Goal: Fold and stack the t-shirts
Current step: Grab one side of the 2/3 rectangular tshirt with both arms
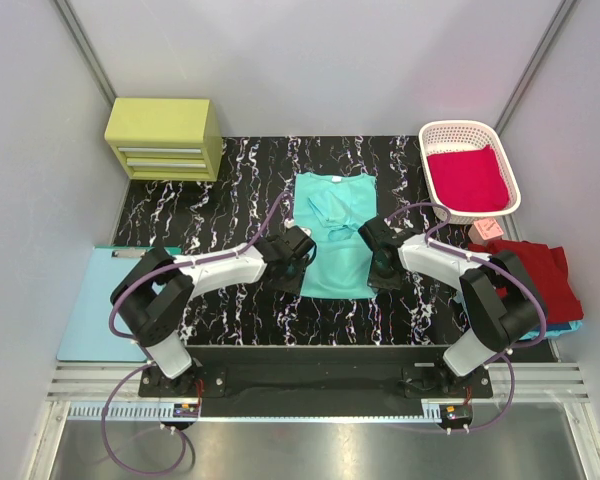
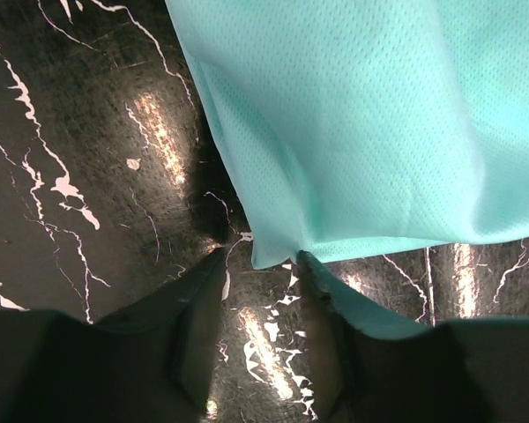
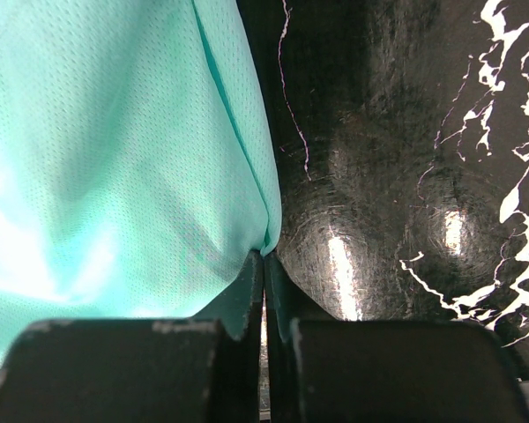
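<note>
While the teal shirt (image 1: pixel 336 255) lies flat in the middle of the table (image 1: pixel 200 300), its sleeves seemingly turned in over the chest, the job looks barely begun: 1 shirt part-folded, nothing stacked. The left gripper (image 2: pixel 260 260) sits at the near left corner with its fingers apart, the hem's corner lying between the tips but not pinched. The right gripper (image 3: pixel 264 269) is at the near right corner, fingers pressed together, and seems to have the cloth's corner nipped. I'd guess the near hem gets carried to the far end next. Left to do: a crimson shirt (image 1: pixel 467 178) in the basket (image 1: pixel 460 127) at far right, and a dark red shirt (image 1: pixel 545 275) heaped at the right edge over a sliver of blue cloth (image 1: pixel 572 326).
</note>
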`<state>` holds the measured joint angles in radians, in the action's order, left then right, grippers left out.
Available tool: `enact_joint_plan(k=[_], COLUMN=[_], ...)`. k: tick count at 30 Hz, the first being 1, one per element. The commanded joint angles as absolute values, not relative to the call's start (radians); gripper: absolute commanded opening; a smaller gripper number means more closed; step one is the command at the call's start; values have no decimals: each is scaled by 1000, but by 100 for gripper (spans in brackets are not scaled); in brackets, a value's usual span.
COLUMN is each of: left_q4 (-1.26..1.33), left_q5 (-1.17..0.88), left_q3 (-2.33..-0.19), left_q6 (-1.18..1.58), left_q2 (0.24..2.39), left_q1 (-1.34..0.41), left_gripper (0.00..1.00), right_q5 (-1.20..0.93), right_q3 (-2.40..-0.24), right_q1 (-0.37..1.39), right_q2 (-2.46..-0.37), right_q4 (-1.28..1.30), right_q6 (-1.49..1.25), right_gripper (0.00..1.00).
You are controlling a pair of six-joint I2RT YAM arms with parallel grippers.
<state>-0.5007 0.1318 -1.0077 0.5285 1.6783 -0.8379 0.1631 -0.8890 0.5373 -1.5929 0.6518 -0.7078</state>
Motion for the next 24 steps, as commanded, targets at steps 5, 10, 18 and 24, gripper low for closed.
enact_joint_plan(k=[5, 10, 18, 24], left_q4=[-489, -480, -451, -451], left_q5=[109, 112, 81, 80], left_q3=[-1023, -1014, -1000, -1000], left_q6=[540, 538, 540, 532], left_q2=[1684, 1698, 1741, 1730], left_q1=[-836, -836, -836, -838], left_gripper=[30, 29, 28, 10], right_q5=[183, 186, 184, 186], right_q3=[-867, -873, -873, -874], right_q1=[531, 532, 532, 532], right_q2=[-1577, -1577, -1582, -1574], right_q4=[706, 706, 709, 713], right_q6=[-707, -703, -701, -701], right_gripper=[0, 0, 0, 0])
